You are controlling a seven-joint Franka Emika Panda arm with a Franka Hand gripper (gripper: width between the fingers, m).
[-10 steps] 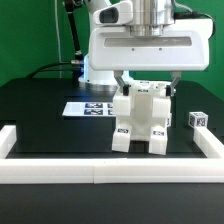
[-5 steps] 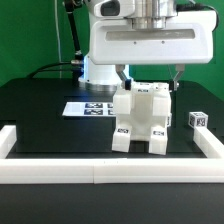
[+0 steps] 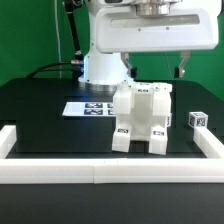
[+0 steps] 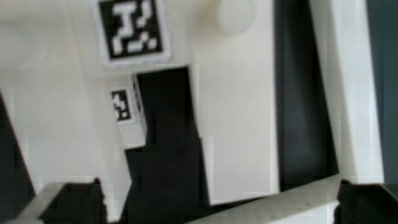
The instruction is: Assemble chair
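The chair (image 3: 140, 118) stands assembled on the black table, a blocky white piece with small tags on its legs and top. My gripper (image 3: 155, 68) hangs just above it, open and empty, with one dark finger above the chair's top and the other past its right edge, both clear of it. In the wrist view I look down on the chair's white parts (image 4: 231, 120) and a tag (image 4: 130, 28). The gripper (image 4: 217, 205) shows only its two dark fingertips (image 4: 71, 200) at the corners, wide apart, with nothing between them.
The marker board (image 3: 85, 107) lies flat behind the chair on the exterior view's left. A small tagged white cube (image 3: 198, 119) sits at the right. A long white border rail (image 3: 110, 172) runs along the front and both sides.
The gripper has risen up and a little to the right from the chair's top. The fingers that flanked the top block now hang above it. The chair has not moved.
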